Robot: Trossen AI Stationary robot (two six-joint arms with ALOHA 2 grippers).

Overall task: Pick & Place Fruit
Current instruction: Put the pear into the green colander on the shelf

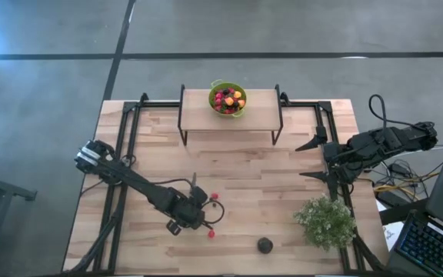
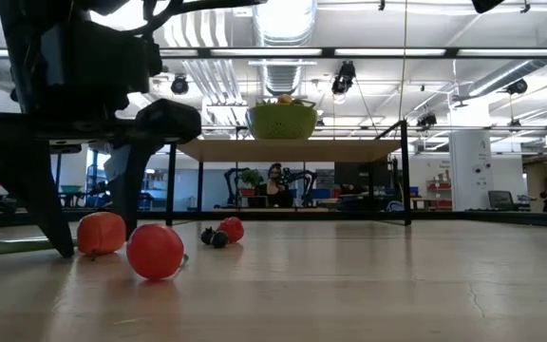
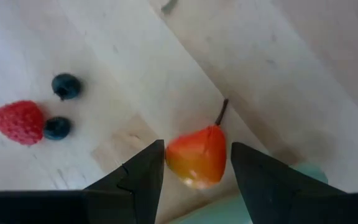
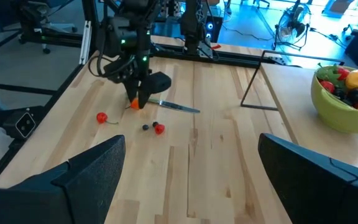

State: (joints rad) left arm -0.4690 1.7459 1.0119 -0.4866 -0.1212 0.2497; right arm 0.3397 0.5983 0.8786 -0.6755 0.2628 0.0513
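Observation:
A small orange-red pear-shaped fruit [image 3: 197, 157] with a dark stem lies on the wooden table. My left gripper [image 3: 197, 148] points down over it, open, one finger on each side and close to it, with no touch showing. A raspberry [image 3: 18, 122] and two blueberries [image 3: 66, 86] lie nearby, and a red round fruit [image 2: 155, 251] a little nearer the front edge. A bigger dark round fruit [image 1: 264, 245] rests near the front edge. A green bowl [image 1: 228, 100] of mixed fruit stands on the raised shelf at the back. My right gripper [image 1: 314, 159] waits open above the table's right side.
A slim knife [image 4: 176, 107] with a green handle [image 2: 12, 246] lies right beside the pear-shaped fruit. A bushy pale-green plant [image 1: 325, 221] stands at the front right. The wooden shelf [image 1: 260, 115] on thin black legs spans the table's far middle.

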